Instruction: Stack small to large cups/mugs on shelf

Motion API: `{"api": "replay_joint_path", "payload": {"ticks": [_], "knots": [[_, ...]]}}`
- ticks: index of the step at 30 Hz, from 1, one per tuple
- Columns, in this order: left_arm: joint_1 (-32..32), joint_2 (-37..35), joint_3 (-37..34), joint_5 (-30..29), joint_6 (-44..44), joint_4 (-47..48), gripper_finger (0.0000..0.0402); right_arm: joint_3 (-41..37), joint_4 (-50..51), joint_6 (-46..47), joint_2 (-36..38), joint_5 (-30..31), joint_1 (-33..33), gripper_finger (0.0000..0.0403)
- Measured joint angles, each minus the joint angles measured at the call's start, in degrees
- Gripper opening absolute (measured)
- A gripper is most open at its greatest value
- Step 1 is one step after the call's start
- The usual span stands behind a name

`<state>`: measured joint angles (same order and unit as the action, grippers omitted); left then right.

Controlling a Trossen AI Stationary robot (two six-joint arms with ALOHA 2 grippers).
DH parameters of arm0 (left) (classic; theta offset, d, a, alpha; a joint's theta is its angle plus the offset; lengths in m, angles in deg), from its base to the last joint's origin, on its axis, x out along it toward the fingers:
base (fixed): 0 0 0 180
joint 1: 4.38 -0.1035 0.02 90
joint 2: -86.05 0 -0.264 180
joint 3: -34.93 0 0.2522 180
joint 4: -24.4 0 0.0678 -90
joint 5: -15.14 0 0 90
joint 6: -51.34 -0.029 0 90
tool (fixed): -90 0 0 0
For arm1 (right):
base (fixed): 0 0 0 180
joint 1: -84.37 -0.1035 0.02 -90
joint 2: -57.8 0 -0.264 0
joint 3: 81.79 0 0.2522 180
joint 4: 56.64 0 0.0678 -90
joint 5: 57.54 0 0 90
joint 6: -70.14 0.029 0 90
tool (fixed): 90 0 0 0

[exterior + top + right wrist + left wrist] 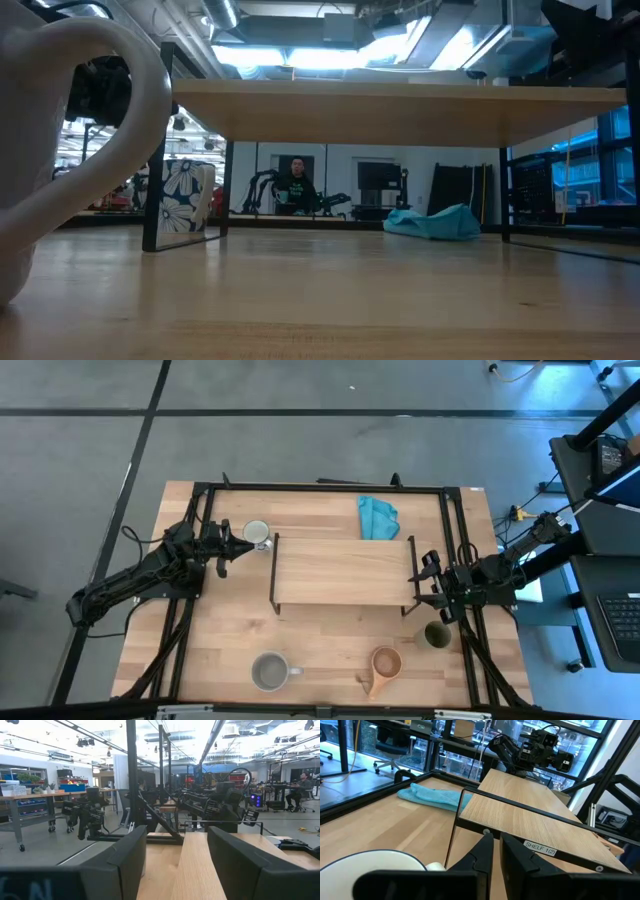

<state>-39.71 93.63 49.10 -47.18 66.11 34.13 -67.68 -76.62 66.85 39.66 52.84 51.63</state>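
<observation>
The shelf (340,572) stands mid-table on black wire legs. A white cup (256,532) stands off its far left corner. It also shows in the left wrist view (375,865). My left gripper (243,546) is shut right beside it, on its near side. My right gripper (414,580) is open and empty at the shelf's right end, with the board (192,865) showing between its fingers. A grey mug (270,671) and a wooden cup (384,663) stand near the front edge. An olive-green cup (436,634) stands off the shelf's near right corner. My left gripper lies close against the white cup's side. I cannot tell whether it touches the cup. The cup stands upright on the table.
A teal cloth (377,517) lies behind the shelf at the far edge. A black frame (320,487) runs around the tabletop. In the low view the grey mug (60,150) fills the left foreground. A person (296,185) sits in the room beyond the table.
</observation>
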Motion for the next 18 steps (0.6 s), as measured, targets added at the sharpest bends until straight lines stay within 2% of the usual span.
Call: {"api": "replay_joint_path", "payload": {"ticks": [18], "knots": [[-0.01,0.02,0.00,0.01,0.00,0.00,0.0027,-0.01,-0.54,0.02,0.00,0.02,-0.01,0.0213]]}}
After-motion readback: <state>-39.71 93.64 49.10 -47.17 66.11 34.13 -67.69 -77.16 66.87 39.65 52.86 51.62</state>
